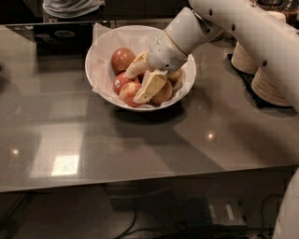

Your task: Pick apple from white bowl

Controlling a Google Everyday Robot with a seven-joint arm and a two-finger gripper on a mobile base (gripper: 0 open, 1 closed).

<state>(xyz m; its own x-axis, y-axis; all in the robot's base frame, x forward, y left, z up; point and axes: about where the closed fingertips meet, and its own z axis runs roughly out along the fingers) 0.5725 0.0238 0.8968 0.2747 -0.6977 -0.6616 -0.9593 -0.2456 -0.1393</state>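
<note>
The white bowl (100, 70), lined with crinkled white paper, stands at the back middle of the grey table and holds several apples. The deep red apple (121, 82) with a small pale spot lies at the bowl's left front, beside a rounder red apple (122, 58) behind it and a mottled one (129, 94) in front. My gripper (134, 87) reaches down into the bowl from the upper right. Its pale fingers (150, 87) are spread apart over the front apples, with the deep red apple at their tips. They hide part of the fruit in the middle.
Stacks of small pale disposable bowls (267, 79) stand on a dark mat at the right, close under my arm. A person (70, 6) stands behind the table's far edge. The table's front edge (140, 179) runs across the lower part of the view.
</note>
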